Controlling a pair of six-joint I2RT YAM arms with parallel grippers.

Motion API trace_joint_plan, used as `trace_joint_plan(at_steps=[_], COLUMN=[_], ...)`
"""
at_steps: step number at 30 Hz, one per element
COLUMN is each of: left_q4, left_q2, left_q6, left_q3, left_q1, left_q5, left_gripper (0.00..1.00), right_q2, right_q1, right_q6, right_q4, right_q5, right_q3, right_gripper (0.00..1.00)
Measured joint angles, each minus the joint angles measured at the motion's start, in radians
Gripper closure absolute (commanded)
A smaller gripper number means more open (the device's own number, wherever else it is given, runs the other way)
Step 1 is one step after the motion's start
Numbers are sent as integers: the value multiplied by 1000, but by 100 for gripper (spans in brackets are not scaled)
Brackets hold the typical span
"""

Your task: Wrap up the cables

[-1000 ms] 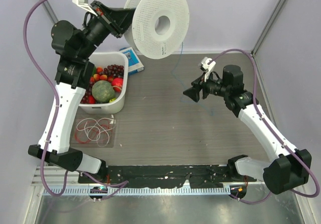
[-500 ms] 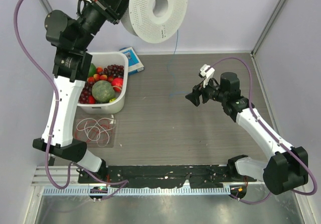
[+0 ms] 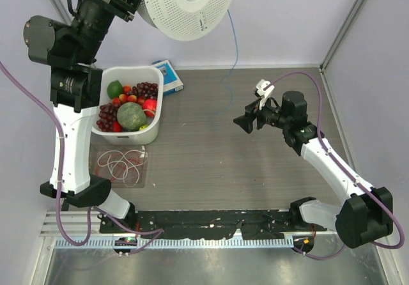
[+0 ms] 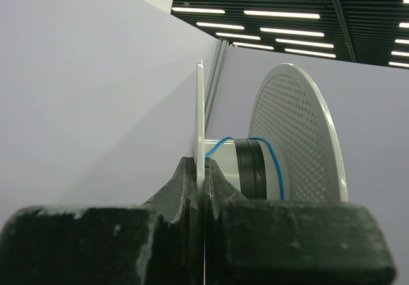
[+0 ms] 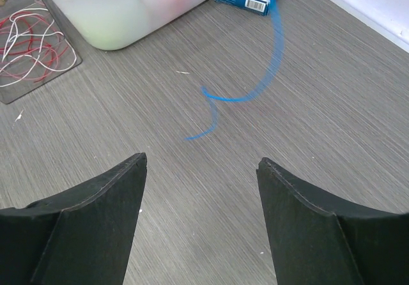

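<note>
My left gripper (image 3: 133, 5) is raised high at the back left, shut on one flange of a white perforated spool (image 3: 188, 7); in the left wrist view the fingers (image 4: 220, 183) pinch that thin flange (image 4: 199, 119). A hair-thin blue cable (image 4: 275, 167) runs round the hub and hangs down (image 3: 234, 45) toward the table. Its loose end curls, blurred, above the wood (image 5: 259, 87). My right gripper (image 3: 243, 123) hovers mid-right, open and empty (image 5: 201, 163), with the blue end ahead of it. Red and white cables (image 3: 121, 165) lie looped on a clear tray at the left.
A white tub (image 3: 160, 109) of fruit stands at the left, also seen in the right wrist view (image 5: 128, 16). A blue box (image 3: 168, 76) lies behind it by the back wall. Side walls and metal frame posts close the table in.
My left arm has lifted the spool higher and to the left, drawing the blue cable up. The right gripper has opened wider and shifted slightly.
</note>
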Motion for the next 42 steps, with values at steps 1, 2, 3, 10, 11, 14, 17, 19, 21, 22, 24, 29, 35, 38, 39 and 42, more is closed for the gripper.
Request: trace_joint_plan(at_steps=[1, 2, 3, 10, 11, 14, 17, 19, 21, 22, 24, 29, 35, 38, 39, 42], left_q4=[0, 0, 0, -1, -2, 0, 0, 1, 0, 1, -1, 6, 17, 29, 32, 33], left_q2=[1, 2, 2, 9, 10, 9, 8, 5, 3, 3, 3, 3, 3, 3, 3, 3], left_q6=[-2, -3, -3, -2, -2, -2, -2, -2, -2, -2, -2, -12, -29, -33, -33, -32], left_q3=[5, 7, 7, 7, 7, 1, -14, -34, -53, -61, -72, -74, -74, -83, -87, -101], left_q1=[0, 0, 0, 0, 0, 0, 0, 0, 0, 0, 0, -2, -6, -6, -6, -6], left_q5=[-1, -2, -2, -14, -18, -28, -37, -44, -51, -55, -61, -74, -80, -80, -81, -81], left_gripper=[100, 100, 100, 100, 100, 100, 100, 100, 100, 100, 100, 100, 100, 100, 100, 100], right_q2=[-1, -2, -2, -2, -2, 2, 14, 27, 46, 53, 76, 142, 245, 314, 337, 397], right_q1=[0, 0, 0, 25, 35, 66, 109, 133, 155, 161, 167, 164, 154, 152, 152, 152], right_q6=[2, 3, 4, 21, 25, 41, 52, 60, 73, 79, 96, 98, 87, 76, 71, 68], right_q4=[0, 0, 1, 16, 18, 33, 53, 69, 111, 127, 183, 295, 410, 437, 445, 463], right_q5=[-3, -7, -9, -24, -25, -29, -27, -23, -5, 6, 54, 188, 274, 280, 279, 274], right_q3=[0, 0, 0, 0, 0, 0, 0, -1, -8, -12, -32, -61, -59, -34, -23, 18], right_gripper=[25, 25, 25, 25, 25, 25, 25, 25, 25, 25, 25, 25, 26, 26, 26, 27])
